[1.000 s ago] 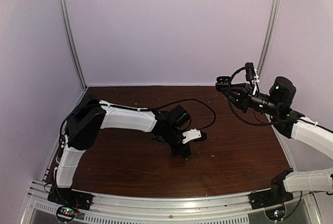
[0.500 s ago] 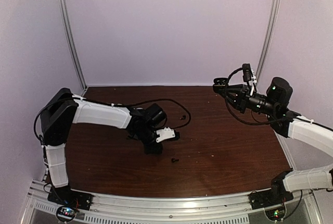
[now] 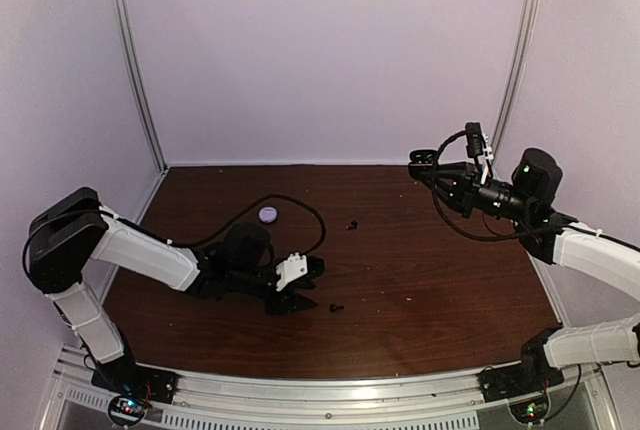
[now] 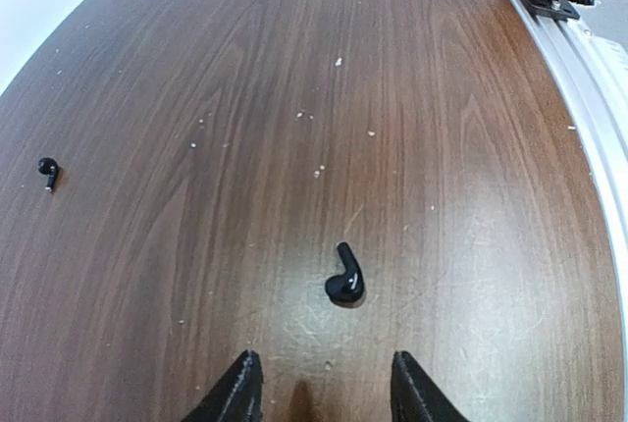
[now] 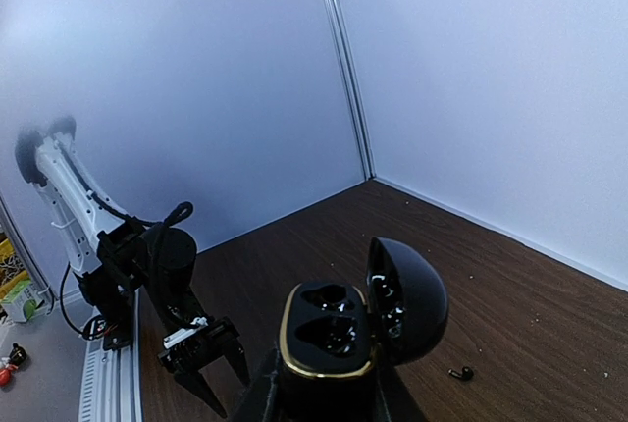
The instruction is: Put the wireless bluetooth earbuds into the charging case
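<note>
With the left gripper spread and empty, the bud by the near edge could be nudged away; the case is pinched by the right gripper.

- We see a worktop of dark reddish-brown wood with a streaky grain, dotted with pale specks.
- Both earbuds we see on it are black: the near earbud and the far earbud.
- The charging case is glossy black, with a thin gold rim around its base.
- We see a small round object in pale lilac-white.
- The left pincer is black.
- The left arm has white shells and black joints.
- The walls are plain pale lilac.
</note>
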`<state>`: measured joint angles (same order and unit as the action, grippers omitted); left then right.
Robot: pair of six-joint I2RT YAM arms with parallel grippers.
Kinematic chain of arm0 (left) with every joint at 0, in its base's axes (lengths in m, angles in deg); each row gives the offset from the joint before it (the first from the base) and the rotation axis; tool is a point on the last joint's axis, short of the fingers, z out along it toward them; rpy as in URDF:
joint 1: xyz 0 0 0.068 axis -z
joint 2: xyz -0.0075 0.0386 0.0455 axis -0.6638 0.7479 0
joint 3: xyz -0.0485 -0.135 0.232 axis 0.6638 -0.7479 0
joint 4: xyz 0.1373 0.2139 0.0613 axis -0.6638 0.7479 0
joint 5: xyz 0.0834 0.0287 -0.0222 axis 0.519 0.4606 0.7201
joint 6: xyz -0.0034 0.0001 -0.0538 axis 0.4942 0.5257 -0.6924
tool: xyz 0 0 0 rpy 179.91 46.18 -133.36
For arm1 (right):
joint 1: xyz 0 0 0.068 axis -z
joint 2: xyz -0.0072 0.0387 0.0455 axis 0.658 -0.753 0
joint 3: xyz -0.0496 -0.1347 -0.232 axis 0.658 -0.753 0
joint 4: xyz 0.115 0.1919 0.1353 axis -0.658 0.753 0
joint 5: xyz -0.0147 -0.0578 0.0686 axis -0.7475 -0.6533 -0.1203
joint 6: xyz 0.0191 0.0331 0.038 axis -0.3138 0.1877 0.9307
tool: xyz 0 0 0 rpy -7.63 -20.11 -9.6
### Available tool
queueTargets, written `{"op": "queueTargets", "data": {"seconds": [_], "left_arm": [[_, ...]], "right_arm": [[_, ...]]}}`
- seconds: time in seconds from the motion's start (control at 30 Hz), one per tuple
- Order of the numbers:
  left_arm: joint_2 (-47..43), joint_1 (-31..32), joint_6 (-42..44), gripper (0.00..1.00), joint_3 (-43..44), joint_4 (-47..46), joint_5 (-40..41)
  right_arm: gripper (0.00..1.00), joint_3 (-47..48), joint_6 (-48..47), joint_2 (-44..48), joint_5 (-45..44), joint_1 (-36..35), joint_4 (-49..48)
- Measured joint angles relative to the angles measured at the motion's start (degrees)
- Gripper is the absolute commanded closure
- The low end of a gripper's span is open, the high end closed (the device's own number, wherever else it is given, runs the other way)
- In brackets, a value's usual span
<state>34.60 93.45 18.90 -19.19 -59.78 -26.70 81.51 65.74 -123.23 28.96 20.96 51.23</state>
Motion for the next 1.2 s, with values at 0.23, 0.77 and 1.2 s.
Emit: {"op": "queueTargets", "data": {"seconds": [0.23,0.77,1.2], "left_arm": [[5.6,0.0,-1.6,0.55,-4.4,-16.1,-2.7],[15.0,0.0,-1.8,0.58,-4.4,-29.7,-6.8],[19.2,0.0,-1.2,0.61,-2.3,-29.4,-7.8]], "right_arm": [[1.0,0.0,-0.3,0.0,0.0,0.0,1.0],[1.0,0.0,-0.6,0.0,0.2,0.0,2.3],[1.0,0.0,-1.2,0.0,0.2,0.0,3.2]]}}
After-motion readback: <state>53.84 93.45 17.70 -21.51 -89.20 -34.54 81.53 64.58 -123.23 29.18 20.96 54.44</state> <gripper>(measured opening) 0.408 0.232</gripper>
